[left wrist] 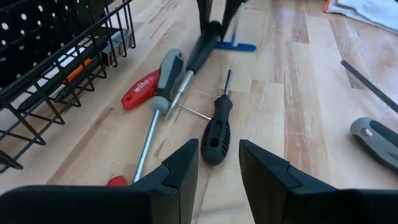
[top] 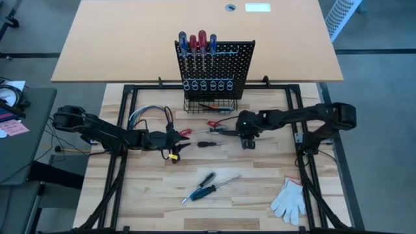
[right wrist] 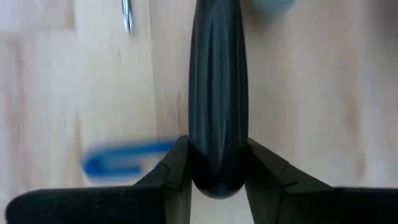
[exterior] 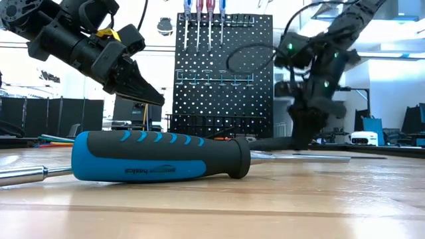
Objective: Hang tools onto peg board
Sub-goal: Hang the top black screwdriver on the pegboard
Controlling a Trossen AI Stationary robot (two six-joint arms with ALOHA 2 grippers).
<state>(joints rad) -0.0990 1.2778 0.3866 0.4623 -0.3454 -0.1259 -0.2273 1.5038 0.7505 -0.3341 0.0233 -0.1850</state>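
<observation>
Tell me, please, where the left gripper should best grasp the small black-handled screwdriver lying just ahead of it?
Grip the small screwdriver by its ribbed handle, coming from above with fingers across it: it lies flat, handle end nearest the open left gripper, thin shaft pointing away.

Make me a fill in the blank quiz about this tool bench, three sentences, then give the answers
1. The right gripper has its fingers on either side of a ____ handle.
2. The number of screwdrivers hanging at the top of the peg board is ____.
3. The white glove lies on the table's ____ side, seen from above.

Missing words: black; four; right
</observation>
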